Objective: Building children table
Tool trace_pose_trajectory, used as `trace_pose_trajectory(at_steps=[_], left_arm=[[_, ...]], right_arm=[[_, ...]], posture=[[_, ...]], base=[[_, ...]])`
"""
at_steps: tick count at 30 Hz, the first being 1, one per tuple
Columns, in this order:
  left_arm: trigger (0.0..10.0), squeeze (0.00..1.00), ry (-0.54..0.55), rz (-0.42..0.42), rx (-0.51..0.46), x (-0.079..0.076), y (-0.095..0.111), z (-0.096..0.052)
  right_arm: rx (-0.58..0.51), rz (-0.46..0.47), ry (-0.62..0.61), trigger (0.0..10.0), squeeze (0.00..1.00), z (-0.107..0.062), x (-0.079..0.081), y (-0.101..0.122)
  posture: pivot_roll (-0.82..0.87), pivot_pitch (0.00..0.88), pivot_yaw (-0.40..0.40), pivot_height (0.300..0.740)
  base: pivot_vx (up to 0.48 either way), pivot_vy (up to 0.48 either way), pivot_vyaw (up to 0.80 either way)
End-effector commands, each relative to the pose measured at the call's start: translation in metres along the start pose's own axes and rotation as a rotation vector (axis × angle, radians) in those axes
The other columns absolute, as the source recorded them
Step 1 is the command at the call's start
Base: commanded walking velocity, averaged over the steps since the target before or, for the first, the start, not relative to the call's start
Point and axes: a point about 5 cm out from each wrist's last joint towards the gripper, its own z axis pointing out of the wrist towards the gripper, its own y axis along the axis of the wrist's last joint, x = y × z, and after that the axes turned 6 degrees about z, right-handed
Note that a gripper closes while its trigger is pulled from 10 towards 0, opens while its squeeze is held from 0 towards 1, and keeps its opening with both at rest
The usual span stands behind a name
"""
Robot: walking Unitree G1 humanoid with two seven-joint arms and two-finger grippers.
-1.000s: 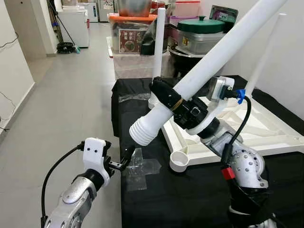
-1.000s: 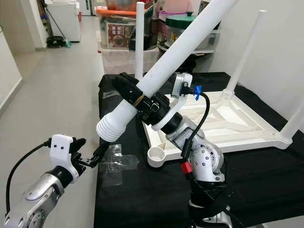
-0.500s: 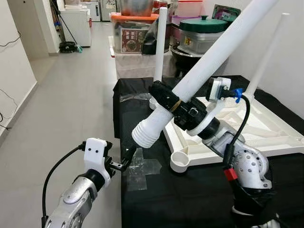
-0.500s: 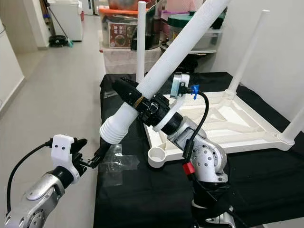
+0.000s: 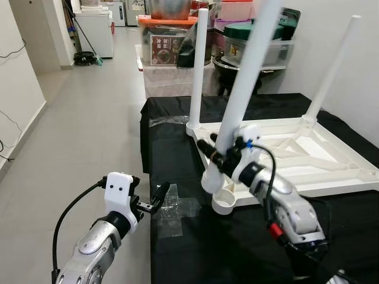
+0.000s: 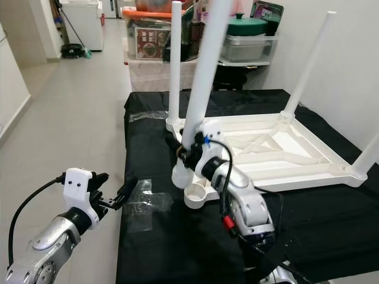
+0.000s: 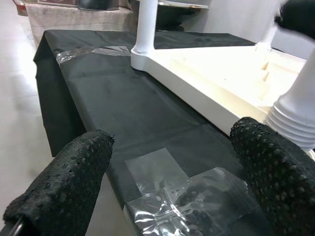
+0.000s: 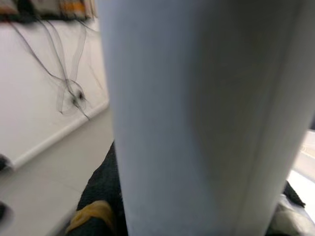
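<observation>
The white children's table (image 5: 331, 177) lies upside down on a black cloth. One fitted leg (image 5: 198, 65) stands at its far left corner, another (image 5: 333, 65) at the far right, a third (image 6: 367, 157) at the near right. My right gripper (image 5: 220, 154) is shut on a loose white leg (image 5: 244, 83), held nearly upright. The leg's ribbed lower end (image 5: 211, 180) hangs just above and to the left of the empty round corner socket (image 5: 225, 202). My left gripper (image 5: 156, 197) is open and holds nothing, low at the cloth's left edge; its fingers (image 7: 64, 182) stand wide apart.
A patch of clear tape (image 5: 177, 208) lies on the cloth beside my left gripper. Storage boxes and pots (image 5: 249, 38) crowd the space behind the table. Grey floor (image 5: 89, 118) stretches to the left, and a white wall (image 5: 355, 53) runs along the right.
My right arm has swung the loose leg from a steep slant to nearly upright and brought its ribbed end down beside the corner socket. The left arm has stayed put.
</observation>
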Motion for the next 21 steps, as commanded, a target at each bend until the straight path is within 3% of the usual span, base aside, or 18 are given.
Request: trace_pose_trajectory(at_steps=[1, 11, 21], left_arm=[[10.0, 0.00, 0.006, 0.012, 0.009, 0.003, -0.001, -0.001], [10.0, 0.00, 0.008, 0.009, 0.013, 0.003, -0.002, -0.001], [10.0, 0.00, 0.004, 0.006, 0.012, 0.003, -0.002, 0.000]], right_arm=[[-0.001, -0.028, -0.039, 0.0, 0.00, -0.002, -0.003, -0.002], [-0.023, -0.053, -0.143, 0.0, 0.00, -0.014, -0.009, -0.021], [-0.083, -0.003, -0.139, 0.0, 0.00, -0.018, 0.002, -0.026]], posture=[[0.10, 0.000, -0.050, 0.740], [0.09, 0.000, -0.044, 0.740], [0.08, 0.000, -0.040, 0.740]], base=[[0.000, 0.000, 0.00], [0.000, 0.000, 0.00], [0.000, 0.000, 0.00]])
